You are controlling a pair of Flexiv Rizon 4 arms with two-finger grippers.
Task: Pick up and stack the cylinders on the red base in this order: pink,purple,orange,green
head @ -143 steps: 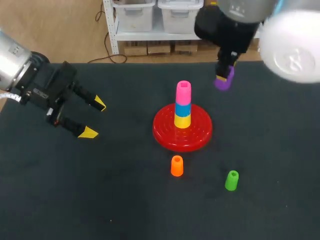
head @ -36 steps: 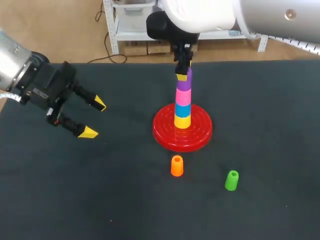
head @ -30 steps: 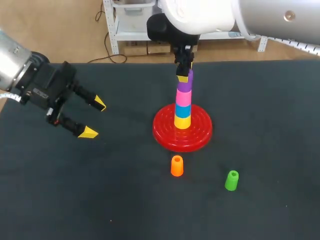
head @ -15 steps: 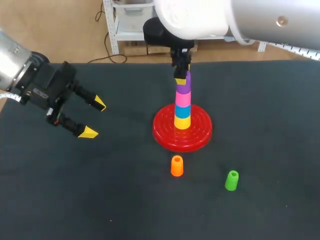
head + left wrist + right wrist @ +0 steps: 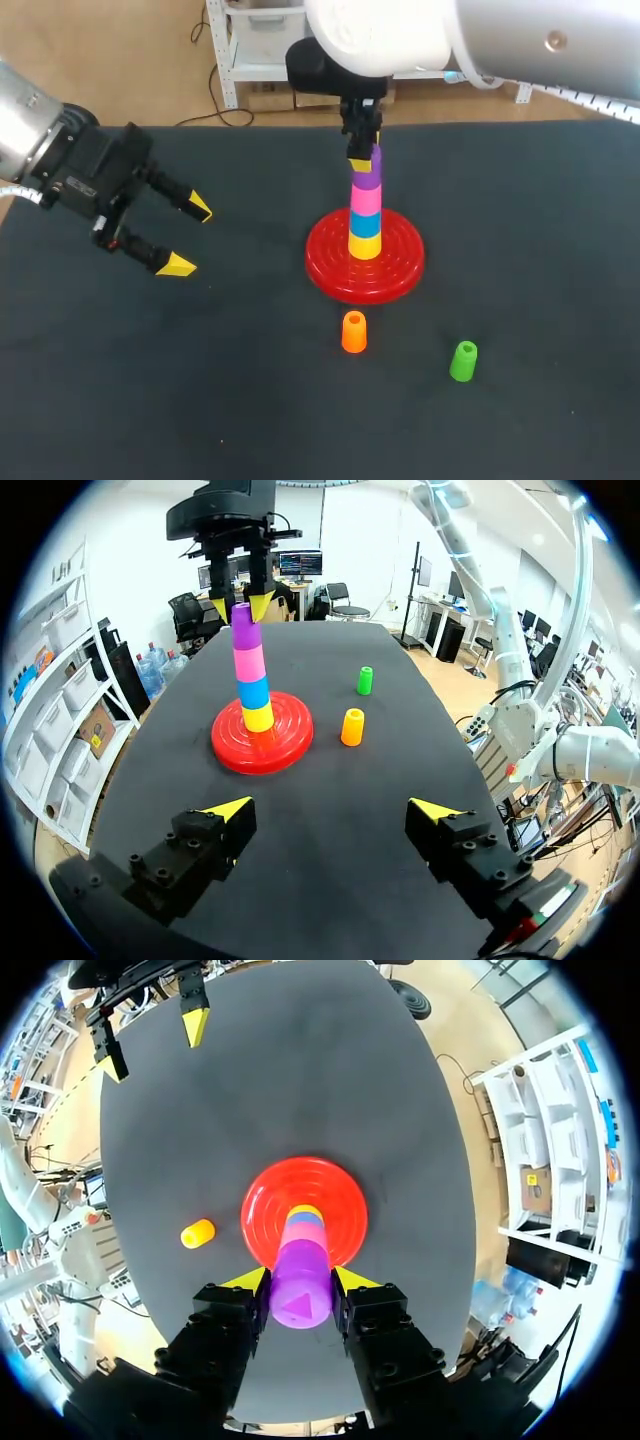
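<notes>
The black table (image 5: 250,400) takes up most of what I can see, with an arm over it from each side. The right arm (image 5: 480,35) is the big thing here, a thick white body that comes in from the far right corner and reaches past the middle, down over the stack. The left arm (image 5: 60,150) sits at the table's left edge, well apart from everything else. Its left gripper (image 5: 190,238) hangs well above bare cloth with the yellow tips spread wide and nothing between them.

Around the middle of the table lies the red base (image 5: 330,265), a round ridged disc flat on the cloth. A straight, upright tower stands on its centre: a yellow cylinder (image 5: 364,245) at the bottom, a blue cylinder (image 5: 365,224) on that, then the pink cylinder (image 5: 366,200), and the purple cylinder (image 5: 368,178) on top.

The right gripper (image 5: 300,1282) comes down from above and sits around the upper end of the purple cylinder. Its fingers are closed on it.

Nearer the front edge, the orange cylinder (image 5: 354,332) stands upright just in front of the base. The green cylinder (image 5: 463,361) stands upright off to the right of the orange one, a little nearer the front, and the two are clearly apart.
</notes>
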